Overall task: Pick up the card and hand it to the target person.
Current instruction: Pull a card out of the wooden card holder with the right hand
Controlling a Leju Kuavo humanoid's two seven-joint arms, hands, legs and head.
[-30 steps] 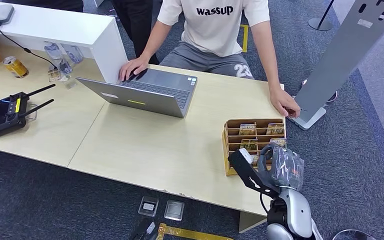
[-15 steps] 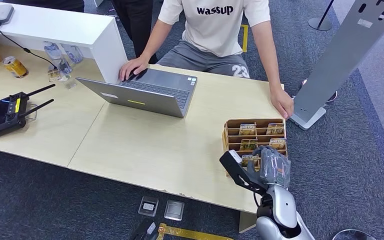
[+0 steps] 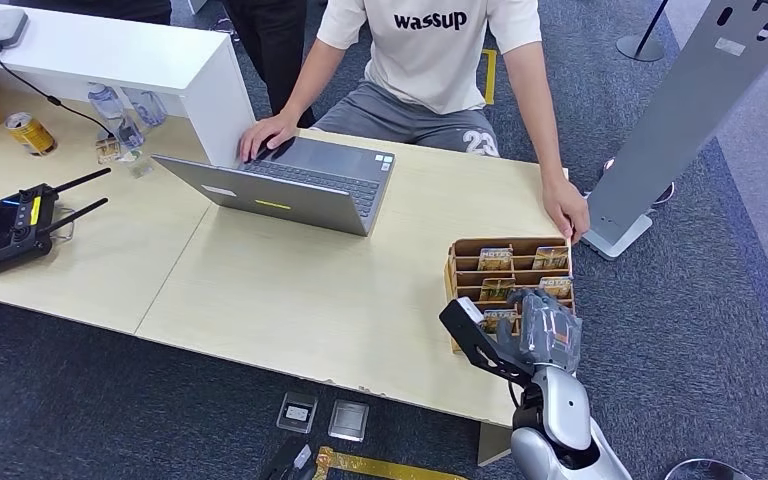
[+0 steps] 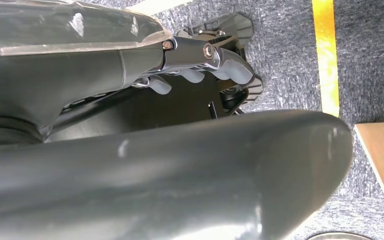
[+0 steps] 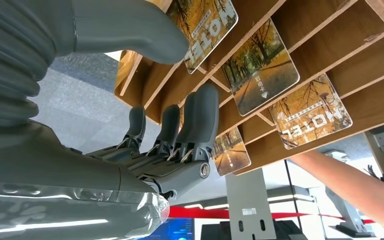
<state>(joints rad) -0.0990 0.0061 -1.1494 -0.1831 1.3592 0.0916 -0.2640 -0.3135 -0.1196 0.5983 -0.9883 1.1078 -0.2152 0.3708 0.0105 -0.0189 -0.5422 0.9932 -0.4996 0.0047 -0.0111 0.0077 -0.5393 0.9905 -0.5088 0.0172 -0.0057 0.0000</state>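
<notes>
Right hand [image 3: 548, 333] reaching into a wooden card rack [image 3: 457, 262] at the table's near right corner.
Fingers [image 5: 200, 122] apart, holding nothing, thumb beside a card [image 5: 204, 21]; next, pinch one and lift it toward the seated person [image 3: 430, 60].

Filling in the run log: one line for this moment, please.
phase: reaching | right hand: open at card rack, thumb near hotel card | card: not yet held | person: seated at table

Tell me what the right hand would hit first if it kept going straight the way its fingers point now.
Probably a hotel card in the wooden card holder: the right hand is open at the holder's near rows, thumb and fingers on either side of that card. Actual contact is unclear.
</notes>
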